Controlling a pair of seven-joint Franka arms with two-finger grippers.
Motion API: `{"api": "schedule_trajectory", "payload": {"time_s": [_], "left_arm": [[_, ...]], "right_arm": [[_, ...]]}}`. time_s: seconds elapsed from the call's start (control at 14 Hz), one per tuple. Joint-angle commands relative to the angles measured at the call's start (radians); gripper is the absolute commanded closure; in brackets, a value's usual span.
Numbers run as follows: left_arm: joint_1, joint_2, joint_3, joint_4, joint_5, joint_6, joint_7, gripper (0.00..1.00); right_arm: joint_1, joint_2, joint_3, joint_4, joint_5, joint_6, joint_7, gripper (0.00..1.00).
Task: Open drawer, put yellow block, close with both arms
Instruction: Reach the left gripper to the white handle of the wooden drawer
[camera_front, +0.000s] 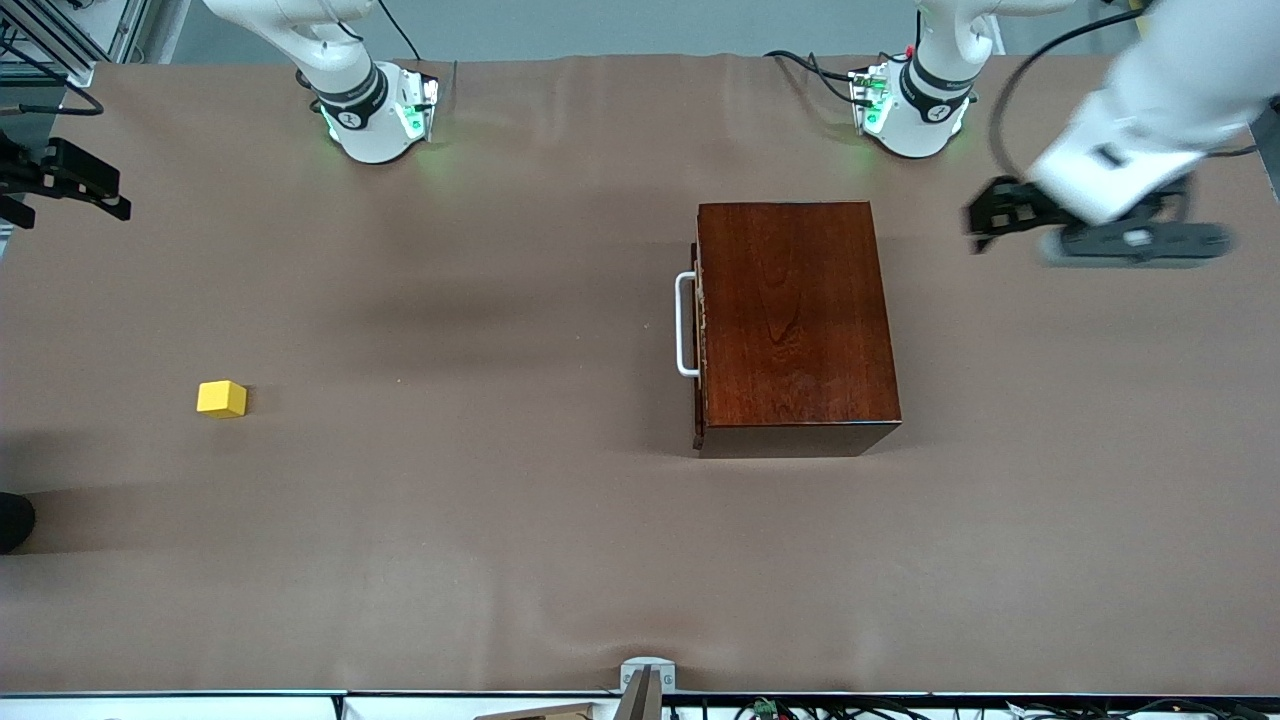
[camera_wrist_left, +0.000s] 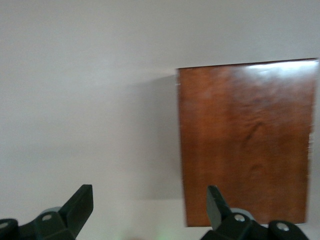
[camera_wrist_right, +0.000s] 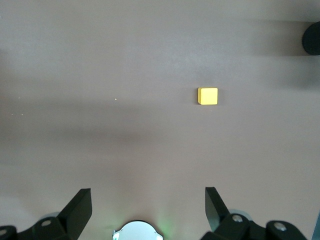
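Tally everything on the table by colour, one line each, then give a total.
Yellow: 1, the block
Dark red-brown: 1, the box with its drawer shut
White: 1, the handle on the drawer front
Black: 1, the round object partly in view
Total: 4

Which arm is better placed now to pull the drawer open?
Probably the left. Its open hand hangs over the table beside the wooden box, though the white handle faces the right arm's end. The right hand, also open, waits at that end, above the yellow block.
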Motion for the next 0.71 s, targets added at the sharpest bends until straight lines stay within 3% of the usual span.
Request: {"api": "schedule_trajectory", "payload": {"time_s": [0.0, 0.36, 0.64], "left_arm": [[-0.102, 0.151, -0.015, 0.161, 0.030, -0.017, -0.095, 0.00], [-0.352, 0.379, 0.024, 0.316, 0.072, 0.044, -0.369, 0.00], [-0.620, 0.523, 0.214, 0.414, 0.073, 0.115, -0.532, 0.00]], "right_arm": [[-0.007, 0.009, 0.005, 0.019, -0.001, -0.012, 0.012, 0.00], [-0.005, 0.009, 0.005, 0.021, -0.001, -0.011, 0.012, 0.00], [-0.002, 0.009, 0.005, 0.019, -0.001, -0.011, 0.012, 0.00]]}}
